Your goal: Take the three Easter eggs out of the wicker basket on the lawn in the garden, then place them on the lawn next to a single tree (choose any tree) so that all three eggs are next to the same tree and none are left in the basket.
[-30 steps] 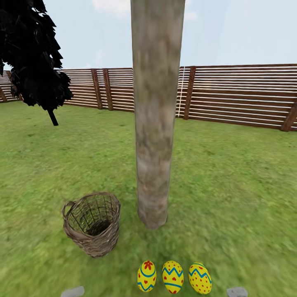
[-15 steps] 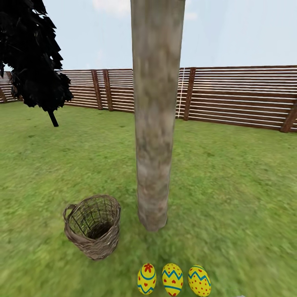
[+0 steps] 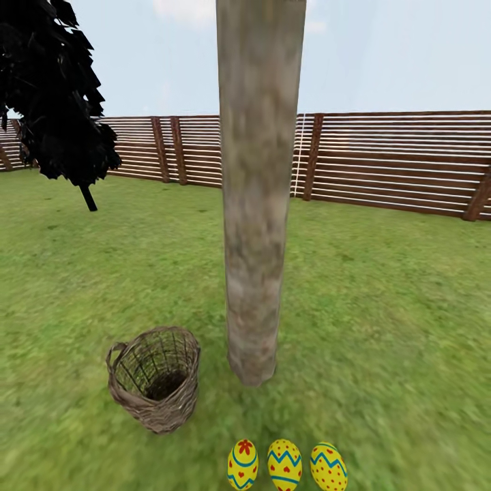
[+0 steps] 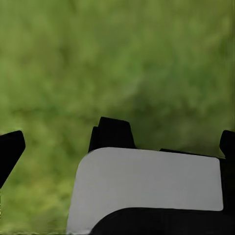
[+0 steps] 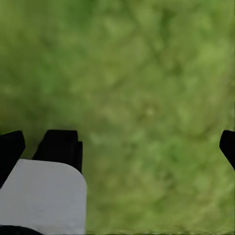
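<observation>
Three yellow Easter eggs lie in a row on the lawn [image 3: 382, 307] just in front of the tree [image 3: 256, 204]: the left egg [image 3: 243, 465], the middle egg [image 3: 284, 465] and the right egg [image 3: 329, 468]. The wicker basket [image 3: 155, 389] stands upright to the left of the trunk, and I see no egg through its open weave. My left gripper [image 4: 120, 144] hangs open over bare grass, its black fingertips [image 4: 11, 149] far apart. My right gripper [image 5: 120, 144] is open over grass too, with nothing between its fingertips [image 5: 10, 147].
A black-foliaged tree [image 3: 58, 102] with a thin dark stem stands at the far left. A brown slatted fence [image 3: 395, 160] closes off the back of the garden. Open grass stretches to the right of the trunk.
The whole picture has slid slightly downward, so the camera has moved. The grey arm parts at the bottom edge have left the view. Eggs, basket and tree keep their places.
</observation>
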